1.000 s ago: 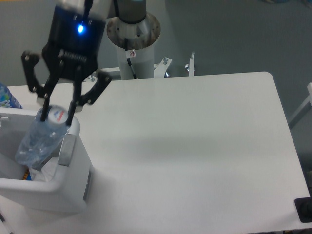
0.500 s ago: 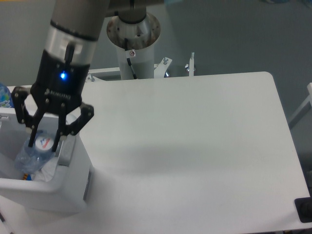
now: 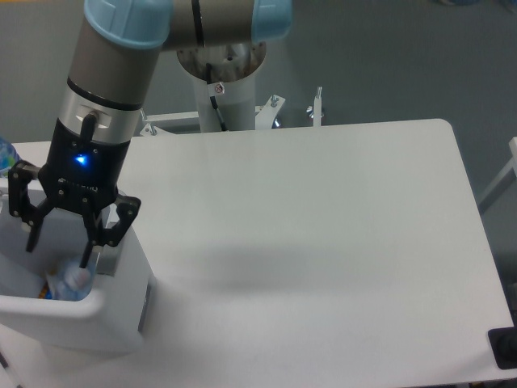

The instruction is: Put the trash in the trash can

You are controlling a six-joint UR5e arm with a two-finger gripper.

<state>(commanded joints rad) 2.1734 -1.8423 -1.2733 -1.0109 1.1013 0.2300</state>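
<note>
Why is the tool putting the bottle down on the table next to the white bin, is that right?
Not quite. In the camera view the tool is over the white bin, and the bottle is inside it, not on the table beside it.

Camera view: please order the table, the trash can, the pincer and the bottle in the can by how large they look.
1. table
2. trash can, partly cut off by the frame
3. pincer, nearer the camera, so unsure
4. bottle, mostly hidden
</note>
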